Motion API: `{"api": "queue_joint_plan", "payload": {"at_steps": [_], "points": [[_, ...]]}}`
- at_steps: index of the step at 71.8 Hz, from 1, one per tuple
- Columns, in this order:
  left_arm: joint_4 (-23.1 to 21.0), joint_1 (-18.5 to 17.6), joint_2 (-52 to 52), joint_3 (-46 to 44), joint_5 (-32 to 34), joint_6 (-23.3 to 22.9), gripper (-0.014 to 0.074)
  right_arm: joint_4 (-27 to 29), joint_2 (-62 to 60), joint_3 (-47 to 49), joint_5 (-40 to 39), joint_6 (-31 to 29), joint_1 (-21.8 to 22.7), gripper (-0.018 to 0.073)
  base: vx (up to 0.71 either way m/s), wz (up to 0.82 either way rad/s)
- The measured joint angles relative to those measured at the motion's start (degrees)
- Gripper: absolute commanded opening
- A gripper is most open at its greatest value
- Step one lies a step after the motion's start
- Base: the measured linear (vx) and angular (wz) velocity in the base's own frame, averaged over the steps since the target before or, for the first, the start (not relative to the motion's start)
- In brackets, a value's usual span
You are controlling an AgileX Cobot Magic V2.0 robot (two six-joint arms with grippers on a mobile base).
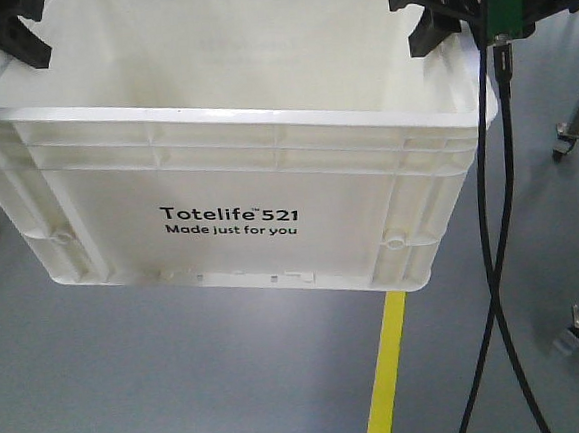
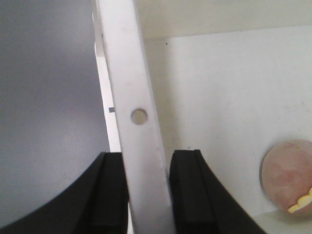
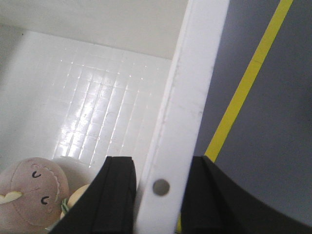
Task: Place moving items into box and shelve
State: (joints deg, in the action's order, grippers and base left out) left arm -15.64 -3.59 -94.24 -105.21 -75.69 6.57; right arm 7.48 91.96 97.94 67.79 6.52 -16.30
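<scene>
Box (image 1: 266,178) gripped at both end rims, left gripper (image 2: 148,192) and right gripper (image 3: 161,197) each closed on the rim.

In the left wrist view, the white rim strip runs upright between the two black fingers (image 2: 109,195). Both fingers press against it just below a small round hole (image 2: 139,116), with the box interior to the right and the grey floor (image 2: 48,122) to the left. The right wrist view mirrors this: the rim is clamped between the fingers at a similar hole (image 3: 161,186), with the interior to the left and the floor with its yellow line (image 3: 248,83) to the right. In the front view, the box fills the upper part of the frame with its printed side facing the camera and a gripper at each upper corner. A pink plush toy (image 3: 34,190) lies on the box bottom near the right gripper's inner finger. Black cables (image 1: 494,261) hang beside the box's right end.
</scene>
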Motion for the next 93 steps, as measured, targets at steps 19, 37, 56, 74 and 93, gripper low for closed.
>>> {"api": "queue_joint_plan", "payload": {"at_steps": [19,37,56,74,93], "points": [[0.0,0.0,0.0,0.0,0.0,0.0,-0.0018,0.0,0.0,0.0,0.0,0.0,0.0,-0.0012,0.57,-0.04],[0.01,0.0,0.0,0.0,0.0,0.0,-0.0018,0.0,0.0,0.0,0.0,0.0,0.0,-0.0012,0.57,-0.09],[0.0,0.0,0.0,0.0,0.0,0.0,-0.0018,0.0,0.0,0.0,0.0,0.0,0.0,-0.0012,0.58,-0.13],[0.0,0.0,0.0,0.0,0.0,0.0,-0.0018,0.0,0.0,0.0,0.0,0.0,0.0,-0.0012,0.56,-0.18],[0.0,0.0,0.0,0.0,0.0,0.0,-0.0018,0.0,0.0,0.0,0.0,0.0,0.0,-0.0012,0.57,-0.17]]}}
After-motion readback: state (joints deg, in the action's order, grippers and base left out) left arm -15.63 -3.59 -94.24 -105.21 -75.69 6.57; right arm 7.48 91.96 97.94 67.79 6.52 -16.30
